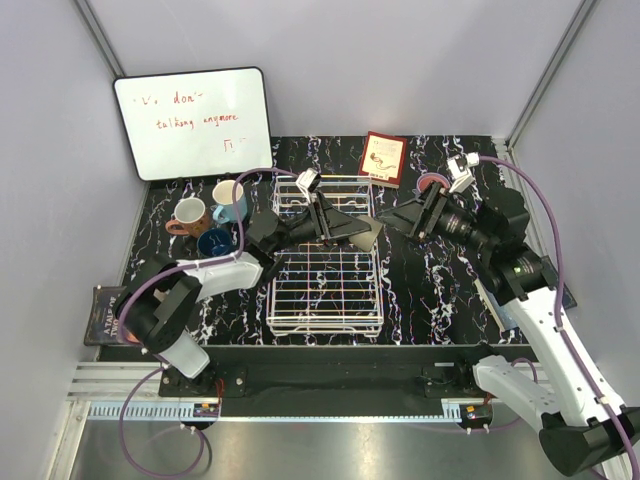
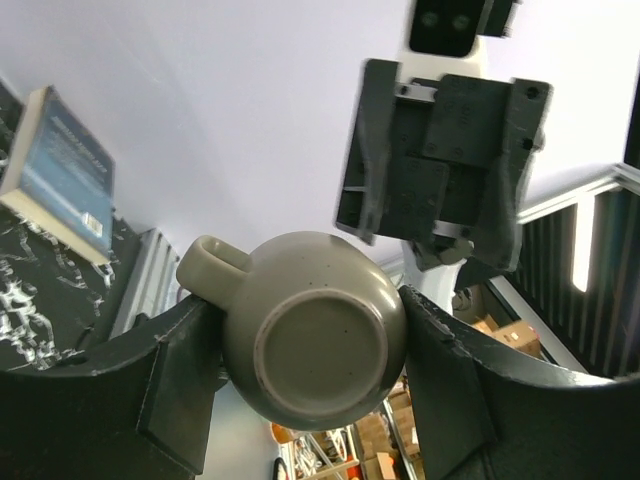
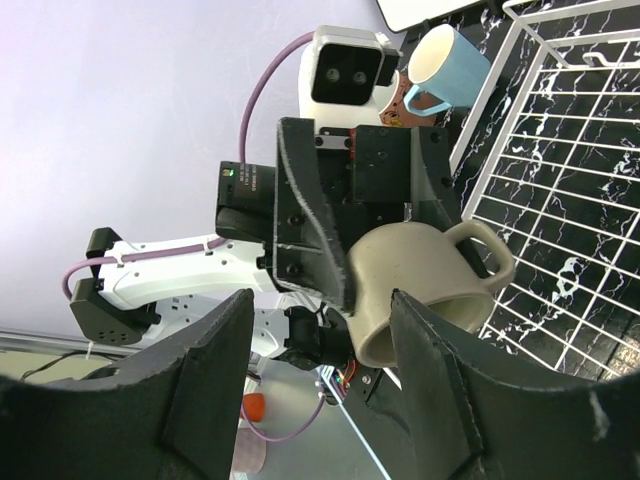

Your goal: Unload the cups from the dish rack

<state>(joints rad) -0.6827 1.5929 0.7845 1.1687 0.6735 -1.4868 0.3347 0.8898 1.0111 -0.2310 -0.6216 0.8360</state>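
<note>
Near the counter's front edge, mid-width: dish rack (image 1: 325,333), white wire | over its far right corner: left gripper (image 1: 362,230) clamped on the grey-beige mug (image 2: 315,335) (base facing the wrist camera) | just right: right gripper (image 3: 325,390), jaws wide, holding nothing | far-left side: salmon mug (image 1: 188,215), light blue mug (image 1: 230,200), dark blue cup (image 1: 215,242) clustered.

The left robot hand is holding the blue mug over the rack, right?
Not quite. The left gripper holds the grey-beige mug over the rack, not the blue one; the left wrist view shows it clamped there. The light blue mug stands on the table left of the rack, as the top view shows.
</note>
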